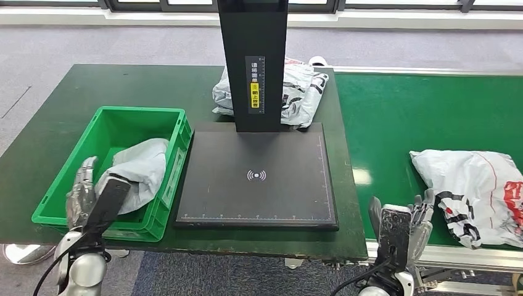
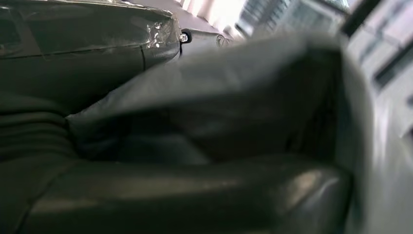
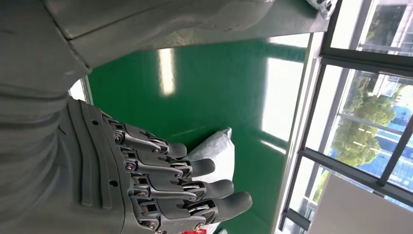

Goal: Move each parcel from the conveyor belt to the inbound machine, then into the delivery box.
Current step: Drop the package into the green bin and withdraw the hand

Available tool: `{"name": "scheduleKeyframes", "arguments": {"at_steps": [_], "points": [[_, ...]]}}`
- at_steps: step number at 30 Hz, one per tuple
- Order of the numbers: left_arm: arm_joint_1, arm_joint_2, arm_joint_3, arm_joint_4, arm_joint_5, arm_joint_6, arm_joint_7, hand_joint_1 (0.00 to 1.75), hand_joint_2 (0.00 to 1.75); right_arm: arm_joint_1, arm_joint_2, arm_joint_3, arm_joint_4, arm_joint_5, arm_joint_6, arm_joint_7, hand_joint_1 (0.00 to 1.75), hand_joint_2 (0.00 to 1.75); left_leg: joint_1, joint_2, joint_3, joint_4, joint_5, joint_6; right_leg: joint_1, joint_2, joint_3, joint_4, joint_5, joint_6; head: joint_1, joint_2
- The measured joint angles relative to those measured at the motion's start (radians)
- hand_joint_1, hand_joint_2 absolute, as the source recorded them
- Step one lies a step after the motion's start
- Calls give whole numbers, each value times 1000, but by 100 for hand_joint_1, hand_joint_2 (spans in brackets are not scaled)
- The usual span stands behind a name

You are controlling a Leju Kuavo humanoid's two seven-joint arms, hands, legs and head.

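Left hand [image 1: 82,192] is moving fast above the green plastic crate [image 1: 61,186] at the bench's near left corner, touching the grey plastic-wrapped parcel [image 1: 139,169], still up over the crate; whether its fingers grip the wrapping or merely rest against it I cannot tell, since the left wrist view is blurred grey film. Right hand [image 1: 412,223] hangs at the near edge of the green conveyor belt [image 1: 395,117], fingers spread and holding nothing, just beside the white printed plastic parcel [image 1: 478,188] near the belt's right end. Another white printed parcel [image 1: 296,92] lies behind the black post of the black flat scanning machine [image 1: 256,179], at the bench's far edge.

The risk, as I judge it: if the left hand lifts while its fingers are snagged in loose film, the grey parcel may be dragged away from the crate. On the belt, slack, slippery wrapping could slide through a shallow grasp.
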Motion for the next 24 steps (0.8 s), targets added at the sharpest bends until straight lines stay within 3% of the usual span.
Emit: {"name": "scheduleKeyframes", "arguments": {"at_steps": [5,10,14,19,24], "points": [[-124,119,-76,207,-65,-134,12,0,0,-33,-3,-3,12,-6,15,10,0,175,1,0,0,0,2,-1,1,0,0,0,1,-1,0,0],[-328,206,-171,483,-130,-192,1,0,0,-78,-5,-3,53,-8,25,12,0,175,1,-5,1,0,4,0,1,-4,3,0,2,-1,0,0],[-442,243,-225,659,-155,-210,-3,0,0,-97,-7,-3,76,-11,29,12,0,175,1,-2,1,0,6,-2,2,-1,2,1,4,-2,0,0],[-641,285,-286,882,-207,-236,36,0,0,-116,-9,-3,98,-18,31,12,0,175,3,-3,0,0,8,-3,3,-2,1,1,7,-3,0,0],[-808,328,-315,1019,-245,-191,96,0,0,-112,-11,-3,106,-24,26,11,0,175,4,-2,-2,0,9,-4,4,0,-2,1,8,-4,0,0]]}}
